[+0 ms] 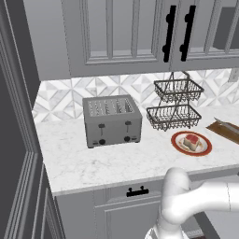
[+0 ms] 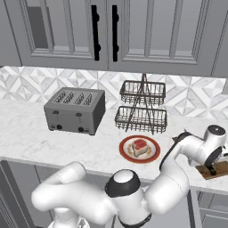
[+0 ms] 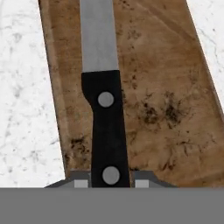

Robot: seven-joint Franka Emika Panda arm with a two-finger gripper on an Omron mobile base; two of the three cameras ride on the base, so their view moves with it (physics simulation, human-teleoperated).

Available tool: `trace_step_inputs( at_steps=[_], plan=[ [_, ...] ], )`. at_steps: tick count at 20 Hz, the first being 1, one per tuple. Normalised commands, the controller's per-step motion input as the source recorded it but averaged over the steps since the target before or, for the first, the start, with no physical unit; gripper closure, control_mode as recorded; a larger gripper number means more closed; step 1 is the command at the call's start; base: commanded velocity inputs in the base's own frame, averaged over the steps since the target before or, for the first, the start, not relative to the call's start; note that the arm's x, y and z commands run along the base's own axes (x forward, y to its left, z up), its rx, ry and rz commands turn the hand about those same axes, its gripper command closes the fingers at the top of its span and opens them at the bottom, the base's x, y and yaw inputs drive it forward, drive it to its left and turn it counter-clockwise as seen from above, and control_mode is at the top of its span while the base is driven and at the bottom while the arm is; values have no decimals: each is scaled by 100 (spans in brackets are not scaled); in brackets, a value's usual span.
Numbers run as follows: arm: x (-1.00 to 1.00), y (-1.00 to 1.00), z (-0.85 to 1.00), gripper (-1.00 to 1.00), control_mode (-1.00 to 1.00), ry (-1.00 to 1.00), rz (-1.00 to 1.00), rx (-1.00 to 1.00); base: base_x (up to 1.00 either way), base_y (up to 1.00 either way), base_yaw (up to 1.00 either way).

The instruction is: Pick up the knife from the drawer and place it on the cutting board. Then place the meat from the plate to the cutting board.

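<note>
A: Item one, the knife point(image 3: 105, 100). Location?

B: Over the cutting board point(image 3: 166, 87), blade pointing away from the hand, dark handle running back between the fingers. In the hand view it sits toward the board's left side, near the edge that borders the white counter point(image 3: 22, 87). Whether it rests on the wood or hangs just above cannot be told.

A: Item two, the gripper point(image 3: 108, 183). Condition?

B: Closed on the knife handle; one fingertip point(image 3: 80, 181) sits against each side of it, near the rear rivet.

A: Item three, hazards.

B: If the fingers let go while the blade is above the wood, the knife could bounce or roll off that near edge onto the counter. A hold this far back on the handle may also let the blade tip dip.

A: Item four, the meat point(image 2: 140, 146)?

B: On the plate point(image 2: 152, 156), in front of the wire baskets point(image 2: 142, 107), not yet moved.
</note>
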Motion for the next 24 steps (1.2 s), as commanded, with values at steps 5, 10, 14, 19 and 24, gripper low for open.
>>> trace_step_inputs(
  at_steps=[5, 10, 14, 19, 24],
  plan=[
    [29, -41, -14, 100, -100, 2, 0, 1, 0, 0, 0],
    [23, -17, -43, -100, -100, 8, 0, 0, 0, 0, 0],
    [6, 19, -30, -100, -100, 5, 0, 0, 0, 0, 0],
    [-14, 28, 4, -100, -100, -1, 0, 0, 0, 0, 0],
    [-76, 63, 17, -100, -100, -12, -7, 0, 0, 0, 0]
  ],
)
